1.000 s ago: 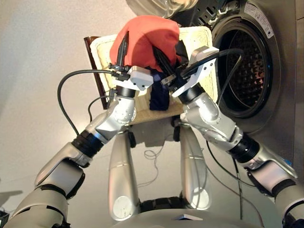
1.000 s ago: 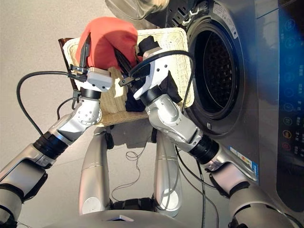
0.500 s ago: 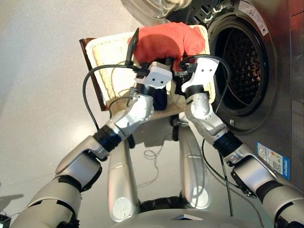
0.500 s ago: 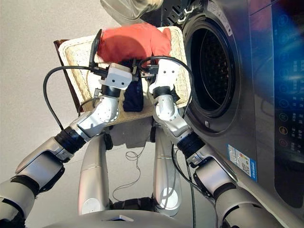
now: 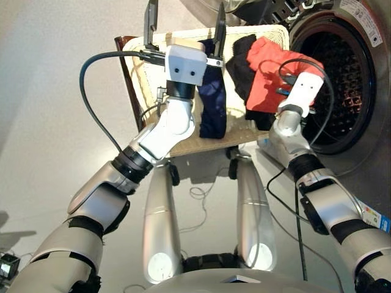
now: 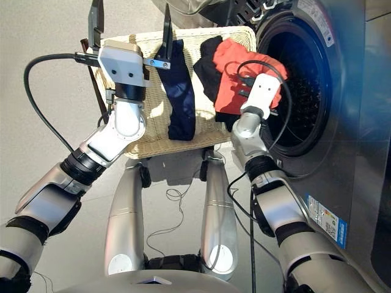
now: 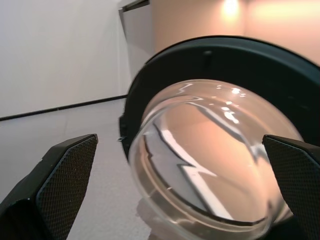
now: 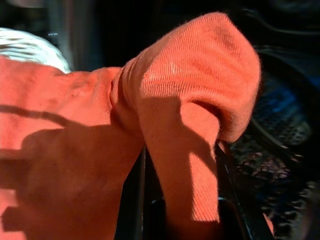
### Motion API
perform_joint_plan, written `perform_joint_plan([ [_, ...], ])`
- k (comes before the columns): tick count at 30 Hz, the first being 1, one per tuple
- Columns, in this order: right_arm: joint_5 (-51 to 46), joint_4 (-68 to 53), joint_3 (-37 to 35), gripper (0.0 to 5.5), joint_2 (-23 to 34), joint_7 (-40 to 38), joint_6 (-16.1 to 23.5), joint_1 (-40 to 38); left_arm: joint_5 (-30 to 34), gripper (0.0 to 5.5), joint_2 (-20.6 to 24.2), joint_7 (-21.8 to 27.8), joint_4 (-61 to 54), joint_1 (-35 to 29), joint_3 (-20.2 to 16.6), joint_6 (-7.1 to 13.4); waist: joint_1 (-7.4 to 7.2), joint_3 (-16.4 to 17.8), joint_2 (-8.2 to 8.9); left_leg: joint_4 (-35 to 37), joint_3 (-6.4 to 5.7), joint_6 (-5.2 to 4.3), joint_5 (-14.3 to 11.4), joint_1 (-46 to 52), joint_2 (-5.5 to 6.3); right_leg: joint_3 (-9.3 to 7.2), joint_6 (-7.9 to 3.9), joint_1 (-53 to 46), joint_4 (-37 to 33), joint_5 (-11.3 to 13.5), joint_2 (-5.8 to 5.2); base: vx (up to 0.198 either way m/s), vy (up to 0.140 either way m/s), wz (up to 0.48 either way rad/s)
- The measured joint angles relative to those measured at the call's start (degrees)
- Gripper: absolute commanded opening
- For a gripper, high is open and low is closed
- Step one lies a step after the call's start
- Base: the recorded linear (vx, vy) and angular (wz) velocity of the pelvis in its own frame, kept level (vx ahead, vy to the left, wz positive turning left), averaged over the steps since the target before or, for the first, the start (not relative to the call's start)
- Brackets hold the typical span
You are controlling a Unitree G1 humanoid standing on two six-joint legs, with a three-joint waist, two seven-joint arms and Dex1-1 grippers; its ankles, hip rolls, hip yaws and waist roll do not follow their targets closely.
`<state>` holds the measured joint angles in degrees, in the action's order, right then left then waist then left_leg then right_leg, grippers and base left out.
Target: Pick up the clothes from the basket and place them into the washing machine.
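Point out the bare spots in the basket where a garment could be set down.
Bare wicker in the basket lies between its left rim and the navy garment. The right half is crowded: the black garment and the coral garment, held in the right hand, by the washing machine.

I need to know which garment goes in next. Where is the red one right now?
The red garment is in the right gripper, held at the basket's right end, just left of the washing machine's open drum.

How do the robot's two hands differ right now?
The left gripper is open and empty, raised over the basket; the right gripper is shut on the red garment, beside the washing machine opening. Both have black fingers.
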<state>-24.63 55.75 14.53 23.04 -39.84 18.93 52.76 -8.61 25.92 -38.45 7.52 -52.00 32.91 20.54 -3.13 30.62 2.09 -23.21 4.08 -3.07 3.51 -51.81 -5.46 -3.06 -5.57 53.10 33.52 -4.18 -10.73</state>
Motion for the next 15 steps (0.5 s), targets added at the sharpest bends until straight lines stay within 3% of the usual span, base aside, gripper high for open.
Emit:
perform_joint_plan([
  [4, -0.46, 2.31, -1.12, 0.00, 3.05, -0.08, -0.49, 1.92, -2.07, 5.50, 2.02, 0.70, -3.62, 1.71, -2.05, 0.53, 0.48, 0.07, -0.91, -0.80, -0.80, 0.17, 0.15, -2.06, 0.44, -0.07, -0.11, 1.76, 0.87, -0.07, -0.41, 0.000, 0.000, 0.000],
  [10, 0.67, 3.49, -2.20, 0.00, 6.55, -3.22, -2.20, 2.85, -3.66, 5.50, 4.38, 1.31, -5.50, 2.57, -3.75, 0.63, 1.37, 0.09, -1.14, -1.14, -0.88, 0.37, 0.30, -3.91, 0.84, 0.06, -0.25, 3.68, 1.55, -0.18, -0.81, 0.000, 0.000, 0.000],
  [15, 0.55, 9.19, -3.41, 0.00, 9.70, -4.53, -4.56, 8.12, -6.10, 5.50, 4.77, 1.32, -6.81, 2.58, -4.12, 1.58, 1.87, 0.08, -1.39, -2.09, -1.00, 0.41, 0.30, -6.07, 1.04, 0.13, -0.41, 5.54, 2.28, -0.28, -0.89, 0.000, 0.000, 0.000],
])
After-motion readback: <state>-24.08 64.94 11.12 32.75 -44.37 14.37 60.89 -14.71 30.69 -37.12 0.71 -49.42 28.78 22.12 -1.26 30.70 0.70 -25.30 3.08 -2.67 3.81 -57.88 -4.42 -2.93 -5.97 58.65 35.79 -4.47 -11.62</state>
